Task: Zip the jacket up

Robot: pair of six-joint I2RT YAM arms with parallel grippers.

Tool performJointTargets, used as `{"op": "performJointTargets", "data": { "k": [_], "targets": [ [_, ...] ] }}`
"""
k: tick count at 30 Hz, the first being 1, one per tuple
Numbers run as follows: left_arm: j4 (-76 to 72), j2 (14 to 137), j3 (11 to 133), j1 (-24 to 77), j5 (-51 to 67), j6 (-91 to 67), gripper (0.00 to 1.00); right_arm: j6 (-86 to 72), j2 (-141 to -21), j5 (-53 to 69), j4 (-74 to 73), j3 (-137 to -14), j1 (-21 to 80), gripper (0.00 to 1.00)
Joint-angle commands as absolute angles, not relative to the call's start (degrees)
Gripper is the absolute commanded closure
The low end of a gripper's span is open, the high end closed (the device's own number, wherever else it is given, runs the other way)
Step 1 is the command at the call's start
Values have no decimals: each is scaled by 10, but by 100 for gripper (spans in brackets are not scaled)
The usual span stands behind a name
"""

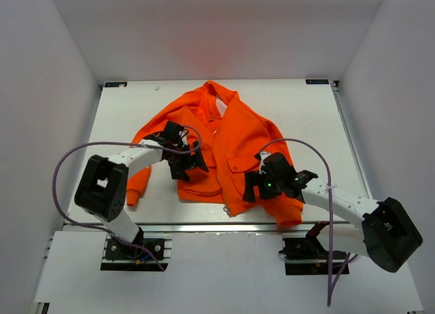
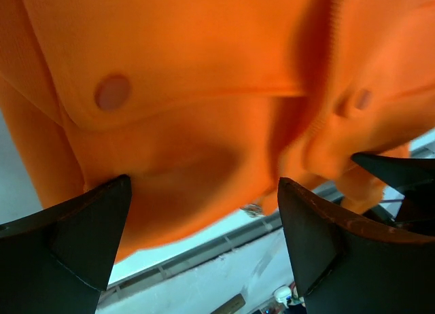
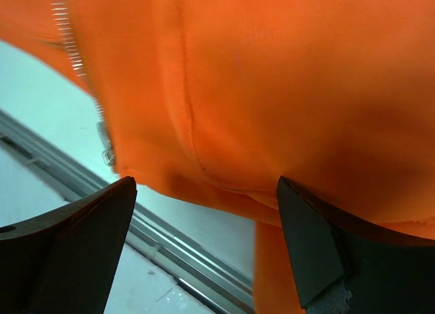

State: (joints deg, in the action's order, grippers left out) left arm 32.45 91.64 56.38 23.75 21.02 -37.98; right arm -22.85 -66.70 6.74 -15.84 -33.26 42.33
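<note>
The orange jacket [image 1: 231,141] lies front-up on the white table [image 1: 319,124], collar at the far side, hem toward the near edge, its front open down the middle. My left gripper [image 1: 194,166] is open over the jacket's left front panel near the hem; in the left wrist view its jaws stand wide, with orange fabric [image 2: 204,90], a snap [image 2: 113,92] and zipper teeth [image 2: 332,28] beyond them. My right gripper [image 1: 253,186] is open over the right front panel near the hem; in the right wrist view the fabric [image 3: 285,90], zipper teeth [image 3: 71,42] and a metal zipper piece [image 3: 105,147] show.
The table's near metal rail [image 1: 224,227] runs just below the jacket's hem. A right sleeve cuff [image 1: 291,217] and a left sleeve cuff [image 1: 132,195] hang near that edge. White walls enclose the table on three sides.
</note>
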Motion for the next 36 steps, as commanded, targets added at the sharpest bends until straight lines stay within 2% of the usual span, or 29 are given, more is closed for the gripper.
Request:
{"op": "performJointTargets", "data": {
  "k": [1, 5, 10, 14, 17, 20, 28, 36],
  "targets": [
    [298, 940, 550, 236, 228, -385, 2, -258, -675, 100, -130, -306, 367, 11],
    [317, 1005, 572, 235, 180, -382, 2, -240, -699, 63, -99, -273, 306, 11],
    [370, 1071, 609, 191, 118, -379, 2, -214, -738, 37, -77, -294, 219, 11],
    [367, 1071, 620, 104, 72, -370, 2, -179, -744, 79, -46, -324, 173, 11],
    [381, 1078, 656, 90, 69, -356, 2, -138, -748, 154, -46, -366, 178, 11],
    [366, 1057, 662, 89, 78, -345, 2, -95, -725, 175, -63, -392, 216, 11],
    [348, 943, 625, 99, 154, -330, 2, -79, -639, 77, -166, -423, 397, 11],
    [444, 825, 605, 211, 55, -332, 2, -141, -689, -4, -257, -424, 464, 16]
  ]
}}
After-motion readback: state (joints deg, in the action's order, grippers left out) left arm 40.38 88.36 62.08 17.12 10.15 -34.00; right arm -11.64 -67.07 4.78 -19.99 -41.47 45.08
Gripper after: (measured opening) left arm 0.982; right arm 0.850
